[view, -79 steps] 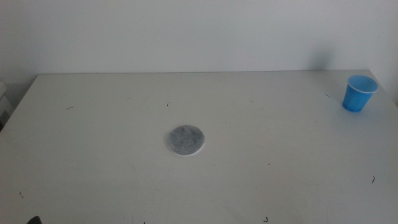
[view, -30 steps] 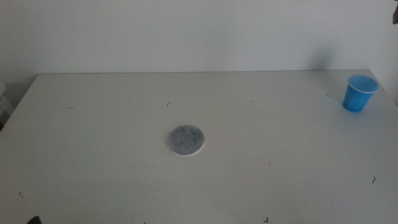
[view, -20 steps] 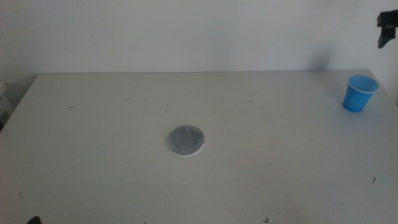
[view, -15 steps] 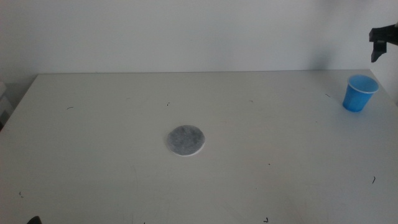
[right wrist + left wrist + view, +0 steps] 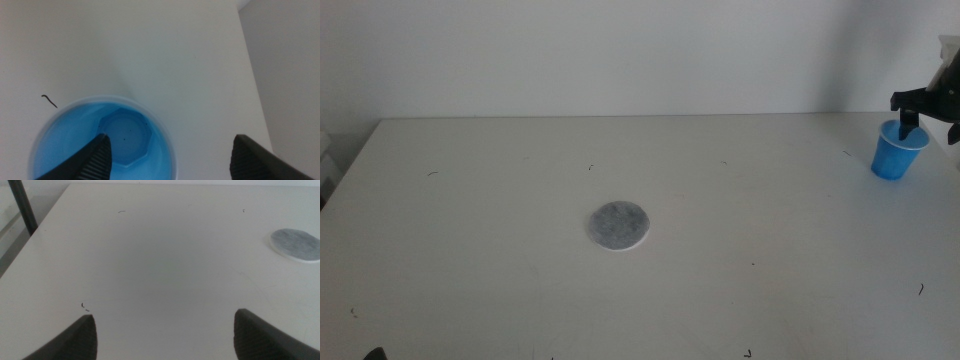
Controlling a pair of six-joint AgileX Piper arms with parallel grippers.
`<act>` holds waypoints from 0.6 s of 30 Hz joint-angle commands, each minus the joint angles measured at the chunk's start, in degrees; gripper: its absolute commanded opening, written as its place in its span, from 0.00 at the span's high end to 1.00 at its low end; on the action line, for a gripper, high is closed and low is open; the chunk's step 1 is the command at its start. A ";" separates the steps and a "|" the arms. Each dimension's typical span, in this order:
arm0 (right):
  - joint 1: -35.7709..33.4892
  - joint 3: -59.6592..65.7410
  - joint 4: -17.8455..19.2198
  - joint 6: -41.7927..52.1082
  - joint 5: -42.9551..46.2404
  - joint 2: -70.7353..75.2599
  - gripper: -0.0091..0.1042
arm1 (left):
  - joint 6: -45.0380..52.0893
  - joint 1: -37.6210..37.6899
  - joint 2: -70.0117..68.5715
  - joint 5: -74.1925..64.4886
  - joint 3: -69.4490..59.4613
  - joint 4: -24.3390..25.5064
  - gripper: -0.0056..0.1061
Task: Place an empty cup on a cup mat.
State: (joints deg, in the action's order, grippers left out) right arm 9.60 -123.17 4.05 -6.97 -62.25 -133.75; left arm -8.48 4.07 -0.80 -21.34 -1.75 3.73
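The blue cup [image 5: 898,152] stands upright and empty at the table's far right. The speckled grey cup mat [image 5: 618,226] lies flat near the table's middle, far from the cup. My right gripper [image 5: 929,118] is open and down at the cup's rim. In the right wrist view the cup [image 5: 75,142] is seen from above, one jaw over its blue inside and the other outside the rim; the gripper [image 5: 171,141] holds nothing. My left gripper [image 5: 164,317] is open and empty, low at the table's near left, with the mat [image 5: 296,244] ahead of it.
The white table [image 5: 770,220] bears only small dark scuff marks. Its right edge runs close beside the cup, and a white wall stands behind the far edge. A dark post [image 5: 22,207] stands off the table's left side.
My right gripper has come in from the upper right and dropped down to the cup's rim. The cup, the mat and the left arm have not moved.
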 commanded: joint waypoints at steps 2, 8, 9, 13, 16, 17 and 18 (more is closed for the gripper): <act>0.50 -2.05 0.50 0.09 2.15 2.65 0.43 | -0.62 -0.06 -0.15 3.84 0.34 0.02 0.01; 0.50 -2.05 0.51 0.09 4.19 2.01 0.64 | -0.62 -0.06 -0.15 3.84 0.34 0.02 0.01; 0.50 -2.05 0.50 0.09 4.36 2.01 0.70 | -0.62 -0.06 -0.15 3.84 0.34 0.02 0.01; 0.50 -2.00 0.57 0.09 4.07 2.01 0.92 | -0.62 -0.06 -0.15 3.84 0.34 0.02 0.01; 0.43 -2.00 0.51 0.21 3.65 2.01 0.93 | -0.62 -0.06 -0.15 3.84 0.34 0.02 0.01; 0.38 -2.00 0.51 0.28 3.51 2.22 0.93 | -0.62 -0.06 -0.15 3.84 0.34 0.02 0.01; 0.39 -2.00 0.51 0.28 3.20 2.57 0.93 | -0.62 -0.06 -0.15 3.84 0.34 0.02 0.01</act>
State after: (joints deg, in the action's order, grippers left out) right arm 9.60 -123.36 3.56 -6.97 -59.70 -135.74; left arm -8.48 4.07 -0.80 -21.34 -1.75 3.73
